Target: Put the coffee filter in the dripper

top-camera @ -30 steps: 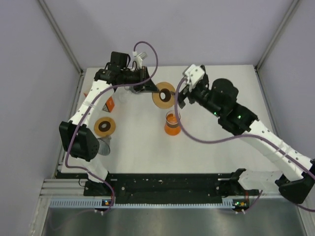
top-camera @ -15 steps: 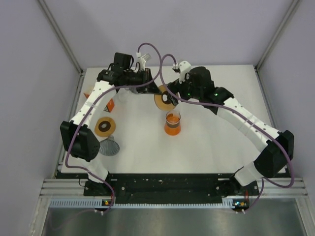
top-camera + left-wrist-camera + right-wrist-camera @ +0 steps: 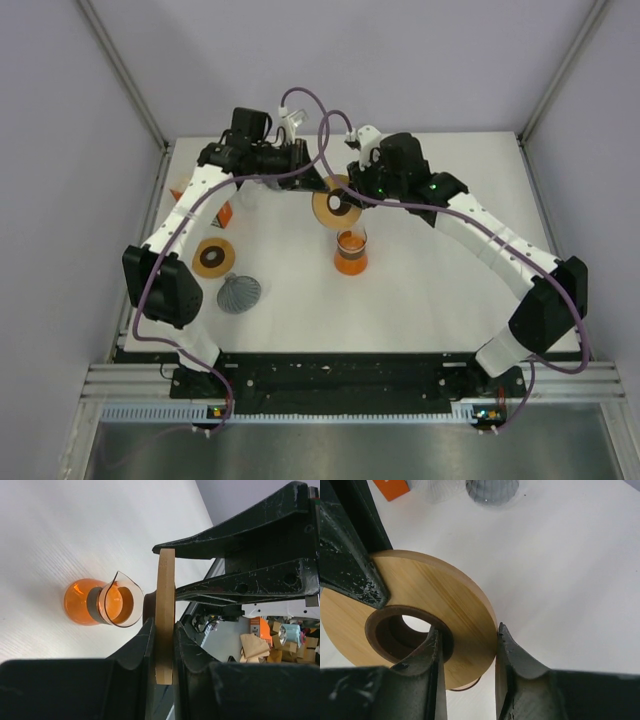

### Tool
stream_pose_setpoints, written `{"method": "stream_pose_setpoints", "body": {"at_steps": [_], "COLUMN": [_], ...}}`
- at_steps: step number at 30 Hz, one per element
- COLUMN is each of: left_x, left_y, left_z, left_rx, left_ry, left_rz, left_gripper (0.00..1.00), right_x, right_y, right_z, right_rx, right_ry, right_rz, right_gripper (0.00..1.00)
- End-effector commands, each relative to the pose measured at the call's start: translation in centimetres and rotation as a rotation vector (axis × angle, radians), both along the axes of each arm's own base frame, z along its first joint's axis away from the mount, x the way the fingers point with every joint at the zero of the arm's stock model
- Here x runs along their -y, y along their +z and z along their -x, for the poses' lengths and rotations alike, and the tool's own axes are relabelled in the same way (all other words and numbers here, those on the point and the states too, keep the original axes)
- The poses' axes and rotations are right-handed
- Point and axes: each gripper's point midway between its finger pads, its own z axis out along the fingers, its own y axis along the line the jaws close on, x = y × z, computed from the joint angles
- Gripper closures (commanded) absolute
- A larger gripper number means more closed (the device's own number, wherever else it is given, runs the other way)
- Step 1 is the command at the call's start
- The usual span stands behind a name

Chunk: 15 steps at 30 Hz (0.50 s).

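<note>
Near orange carafe [image 3: 102, 602], wooden ring [image 3: 427, 582] clamped by left pincer [image 3: 164, 625], also right pincer [image 3: 468, 630]

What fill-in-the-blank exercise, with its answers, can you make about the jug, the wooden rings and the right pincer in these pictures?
The jug standing on the table is ___ in colour.
One finger of the right pincer reaches into the ___ of the wooden ring held in the air.
Seen from above, there are ___ wooden rings: the held one and a second ring lying flat on the table.
Missing words: orange; hole; two.
</note>
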Motion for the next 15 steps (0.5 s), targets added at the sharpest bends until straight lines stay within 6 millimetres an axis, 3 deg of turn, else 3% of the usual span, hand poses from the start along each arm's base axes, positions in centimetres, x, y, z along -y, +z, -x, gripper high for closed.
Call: {"method": "stream_pose_setpoints", "body": {"at_steps": [1, 3, 5, 11, 15], "left_x": [0.3, -0.2, -1.2, -7.5, -10.1], "left_y": [2.9, 2.3, 1.9, 2.9, 3.3], "left_z": [1.5, 0.7, -0.3, -5.2, -6.0], "left_rx": [0.083, 0.099, 0.122, 0.256, 0.321], "left_ry": [-0.044, -0.012, 0.034, 0.28, 0.346], "left_rz": [0.039, -0.006, -0.06, -0.227, -0.297], "left_gripper": [0.93, 0.65, 0.48, 0.34, 0.34], "right_x": [-0.2, 0.5, 1.4, 2.9, 3.4], "right_y": [3.5, 3.3, 2.5, -0.7, -3.1], "right_z": [-1.2, -1.1, -1.0, 0.8, 1.8], "right_rx": [0.077, 0.066, 0.061, -0.101, -0.224], "right_ry": [-0.036, -0.064, -0.069, -0.074, -0.067], "right_rz": [-0.066, -0.039, 0.023, 0.158, 0.25], "right_gripper": [0.98, 1.0, 1.0, 1.0, 1.0]}}
